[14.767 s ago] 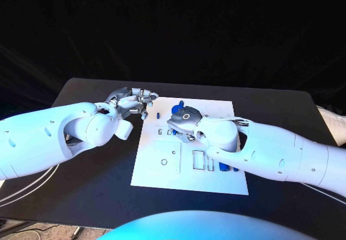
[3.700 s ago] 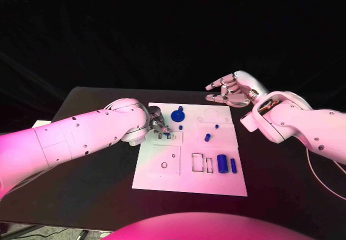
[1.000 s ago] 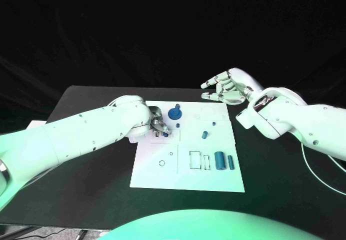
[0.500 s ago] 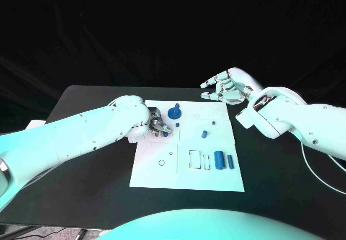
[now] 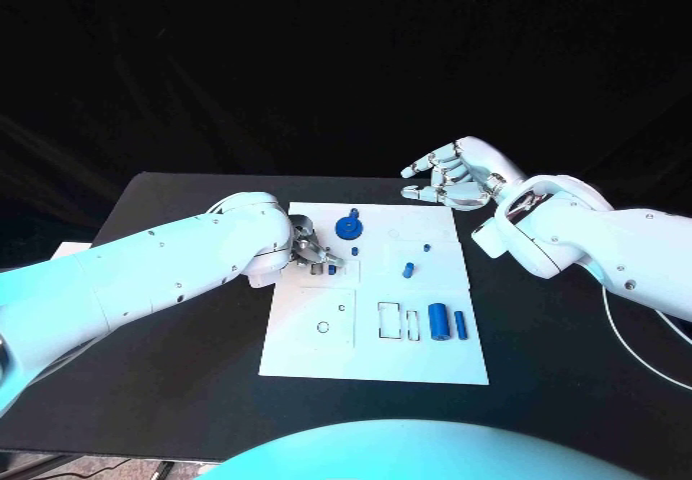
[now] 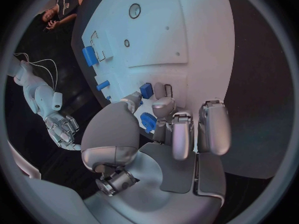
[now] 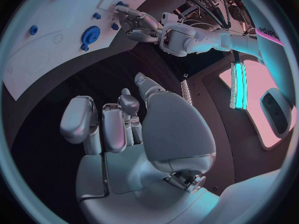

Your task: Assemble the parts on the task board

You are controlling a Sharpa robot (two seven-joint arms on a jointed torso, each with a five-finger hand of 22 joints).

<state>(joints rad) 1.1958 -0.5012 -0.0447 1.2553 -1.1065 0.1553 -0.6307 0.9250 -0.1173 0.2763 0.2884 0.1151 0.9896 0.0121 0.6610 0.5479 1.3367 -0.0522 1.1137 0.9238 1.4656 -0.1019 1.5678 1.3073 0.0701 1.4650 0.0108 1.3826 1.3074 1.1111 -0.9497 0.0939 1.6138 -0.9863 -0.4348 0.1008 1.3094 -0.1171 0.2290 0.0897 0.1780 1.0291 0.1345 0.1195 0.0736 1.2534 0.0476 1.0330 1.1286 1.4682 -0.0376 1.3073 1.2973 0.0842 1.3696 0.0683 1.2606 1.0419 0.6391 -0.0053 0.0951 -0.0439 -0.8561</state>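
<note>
Midway through assembly: the left hand [image 5: 309, 249] lets go of a small blue part [image 6: 148, 121] in the task board [image 5: 325, 350]; the right hand [image 5: 454, 177] hovers empty, fingers spread, several slots unfilled.

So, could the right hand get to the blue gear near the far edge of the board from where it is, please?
Probably yes: the right hand hovers open beyond the task board's far edge, and nothing stands between it and the blue gear; the left hand works just beside it.

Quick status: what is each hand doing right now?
Left hand: fingers down over the white task board, letting go of a small blue part.
Right hand: open, holding nothing, raised beyond the board's far right corner.
</note>
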